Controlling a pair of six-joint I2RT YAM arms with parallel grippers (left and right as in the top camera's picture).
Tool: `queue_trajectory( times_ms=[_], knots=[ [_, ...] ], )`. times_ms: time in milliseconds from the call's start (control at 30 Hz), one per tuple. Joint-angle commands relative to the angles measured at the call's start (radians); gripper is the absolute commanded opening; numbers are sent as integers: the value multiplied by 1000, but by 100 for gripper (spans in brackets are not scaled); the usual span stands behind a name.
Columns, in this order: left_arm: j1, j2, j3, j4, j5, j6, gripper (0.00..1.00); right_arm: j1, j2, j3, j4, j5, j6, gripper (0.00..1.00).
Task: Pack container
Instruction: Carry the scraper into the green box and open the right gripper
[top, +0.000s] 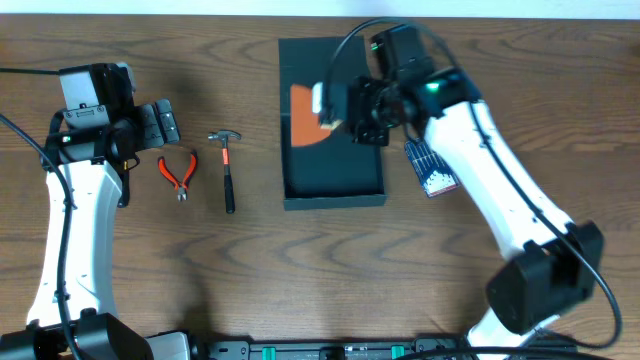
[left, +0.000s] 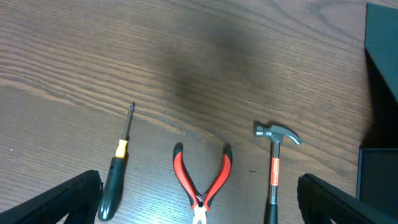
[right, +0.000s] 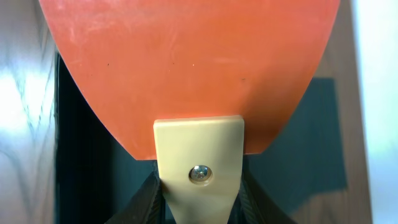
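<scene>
Brown wood table (top: 120, 290) fills the top view. Near its middle sits the container (top: 340, 178). The right gripper (top: 342, 115) hangs over it, pinching the orange scraper (top: 302, 120). The left gripper (top: 160, 125) hovers above the pliers (top: 178, 172), next to the hammer (top: 227, 172).

From the left wrist, its fingers (left: 62, 199) are spread wide and hold nothing. A screwdriver (left: 118, 171) lies beside the pliers.

From the right wrist, the jaws squeeze the scraper's pale handle (right: 199, 149), with the dark box under it. I think the arm should go down slowly, lay the scraper flat on the box floor, away from the walls, then let go.
</scene>
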Motion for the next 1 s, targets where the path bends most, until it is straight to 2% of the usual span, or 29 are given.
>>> queue_trajectory(
  times_ms=[0,300,800,833,900,967],
  knots=[
    [4,11,18,-2,3,9,98,16,75,-4,5,58,-143,1],
    [4,11,18,-3,3,9,99,16,238,-4,30,156,-150,1],
    [4,11,18,-2,3,9,98,12,279,-4,135,153,-150,1],
    [4,11,18,-3,3,9,98,12,279,-4,137,153,-149,6],
    [4,11,18,-3,3,9,98,14,279,-4,135,153,-129,24],
    [4,11,18,-2,3,9,98,16,279,-4,134,153,-85,35]
  ],
)
